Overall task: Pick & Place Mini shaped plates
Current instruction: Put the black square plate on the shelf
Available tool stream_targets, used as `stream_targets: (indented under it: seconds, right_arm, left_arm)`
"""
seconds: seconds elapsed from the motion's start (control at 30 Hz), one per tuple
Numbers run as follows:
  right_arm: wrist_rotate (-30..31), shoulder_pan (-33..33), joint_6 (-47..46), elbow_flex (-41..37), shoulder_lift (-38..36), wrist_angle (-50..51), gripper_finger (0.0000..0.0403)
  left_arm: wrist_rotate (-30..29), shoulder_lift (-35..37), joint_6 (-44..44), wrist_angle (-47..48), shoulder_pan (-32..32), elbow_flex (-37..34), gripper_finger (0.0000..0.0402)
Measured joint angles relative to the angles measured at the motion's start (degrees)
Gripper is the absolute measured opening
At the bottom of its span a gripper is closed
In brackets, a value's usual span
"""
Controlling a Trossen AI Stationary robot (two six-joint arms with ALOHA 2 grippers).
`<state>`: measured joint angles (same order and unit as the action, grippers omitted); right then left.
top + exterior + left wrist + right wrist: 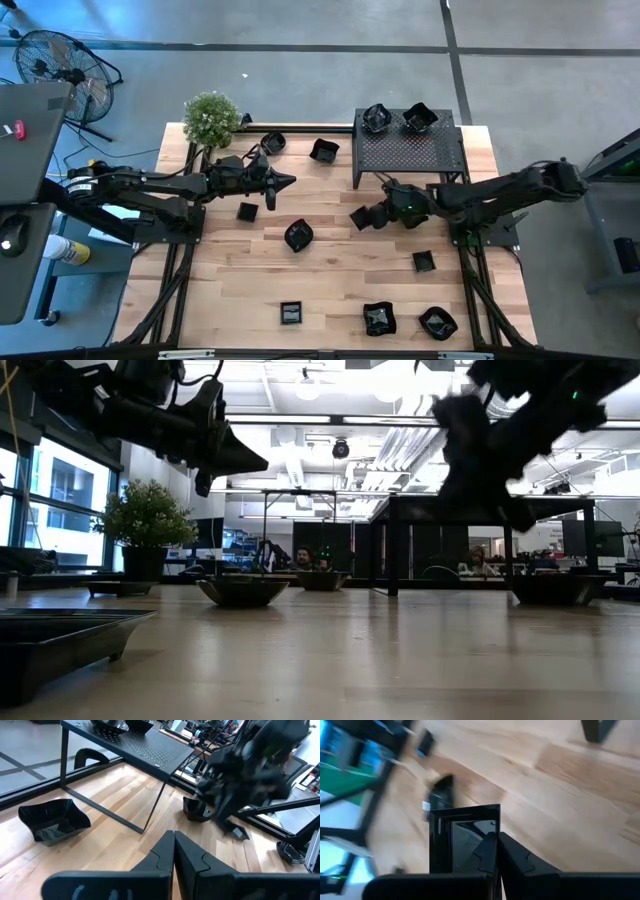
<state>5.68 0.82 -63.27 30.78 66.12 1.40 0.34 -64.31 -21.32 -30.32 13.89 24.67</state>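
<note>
The right gripper [496, 851] clamped a glossy black square mini plate [462, 832] at centre frame; the left gripper [174, 851] hung pressed together.

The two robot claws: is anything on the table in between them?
Yes. In the high view, one wavy-edged black mini plate sits on the wood between the left gripper and the right gripper, nearer the front edge. The right gripper holds a square plate.

Wooden table [330, 270], scattered mini plates [298, 235] — two on perforated stand [408, 152], both arms mid-table
</note>
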Motion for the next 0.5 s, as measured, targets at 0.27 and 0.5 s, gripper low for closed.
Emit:
stream_targets:
  seconds: [0.27, 0.5]
  right_arm:
    - [11.2, -0.8, -1.9, 8.3, -12.5, 14.9, 0.0005]
    - [11.0, -13.9, -1.2, 16.5, -15.4, 36.5, 0.0006]
  left_arm:
    - [0.0, 0.0, 0.1, 0.5, 0.0, 0.0, 0.0001]
    - [0.0, 0.0, 0.6, 0.5, 0.0, 0.0, 0.0001]
